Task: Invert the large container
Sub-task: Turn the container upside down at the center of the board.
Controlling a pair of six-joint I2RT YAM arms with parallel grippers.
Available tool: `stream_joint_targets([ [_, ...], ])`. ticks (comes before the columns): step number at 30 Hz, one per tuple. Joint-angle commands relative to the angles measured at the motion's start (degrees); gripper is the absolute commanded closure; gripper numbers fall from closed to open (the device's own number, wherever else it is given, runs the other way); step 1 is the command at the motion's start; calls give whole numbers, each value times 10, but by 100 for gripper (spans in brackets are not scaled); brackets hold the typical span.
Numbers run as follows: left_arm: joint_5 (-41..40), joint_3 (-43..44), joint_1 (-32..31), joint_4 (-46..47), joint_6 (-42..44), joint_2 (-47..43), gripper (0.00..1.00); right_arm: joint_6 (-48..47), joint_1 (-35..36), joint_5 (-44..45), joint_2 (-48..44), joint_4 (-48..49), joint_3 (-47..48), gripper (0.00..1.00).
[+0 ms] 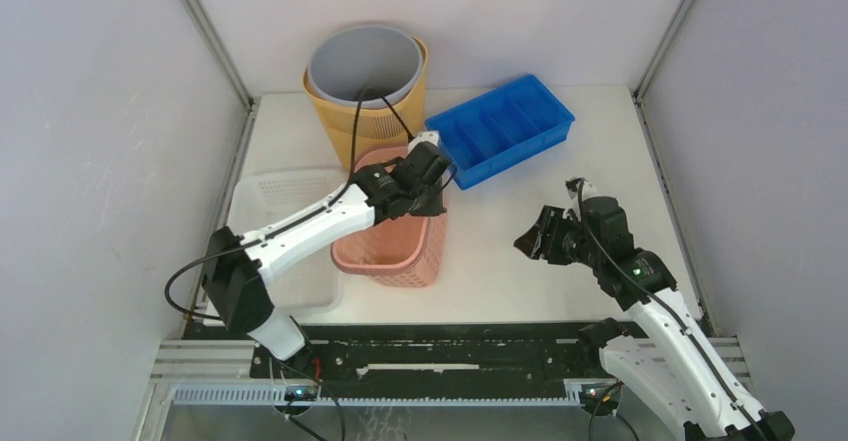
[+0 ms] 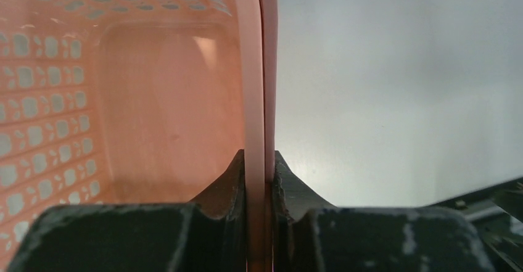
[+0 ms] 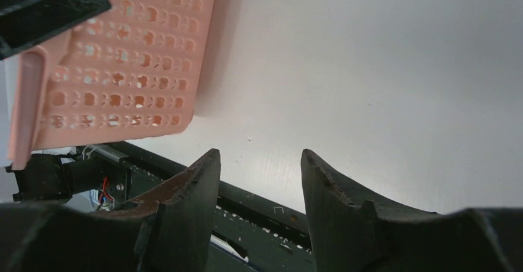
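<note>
Pink perforated plastic basket (image 1: pixel 392 253) near the middle of the white table (image 1: pixel 540 291), between a white mesh tray (image 1: pixel 275 196) on its left and bare surface on its right. Left gripper (image 1: pixel 428 189) clamped on the basket's right-hand long wall near its middle, one finger inside and one outside, thin rim pinched flat between them in the left wrist view. Right gripper (image 1: pixel 532 236) partly spread, nothing between the jaws, well above the table, apart from the basket and aimed toward it. Likely trouble from here: a one-sided pinch on a smooth, narrow rim, so a chance of the basket pivoting in the jaws or sliding out partway through the roll and ending on its side rather than inverted. Also little room at the far end, with the blue compartment tray (image 1: pixel 500 126) and the yellow slotted bucket (image 1: pixel 360 126) just beside the basket; a wide swing could knock either. Mouth facing up, base seemingly on the table, though whether any corner is lifted cannot be told. Long axis running from the far side toward the arm bases.
</note>
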Motion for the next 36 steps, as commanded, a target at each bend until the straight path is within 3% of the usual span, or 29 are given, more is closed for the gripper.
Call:
stream_joint_targets([
  [1,34,54,-5,10,10,-70,100,-2,-2,0,-16,-20,41,41],
  [13,172,47,-6,156,-33,-94,100,-11,-8,36,-34,-81,119,41],
  [23,233,32,-6,244,-72,-85,100,-24,-26,42,-53,-110,134,41],
  [28,225,34,-6,243,-70,-109,100,-27,-35,39,-59,-118,139,41],
  [36,128,44,-6,155,-31,-174,100,-29,-37,25,-58,-109,137,41],
])
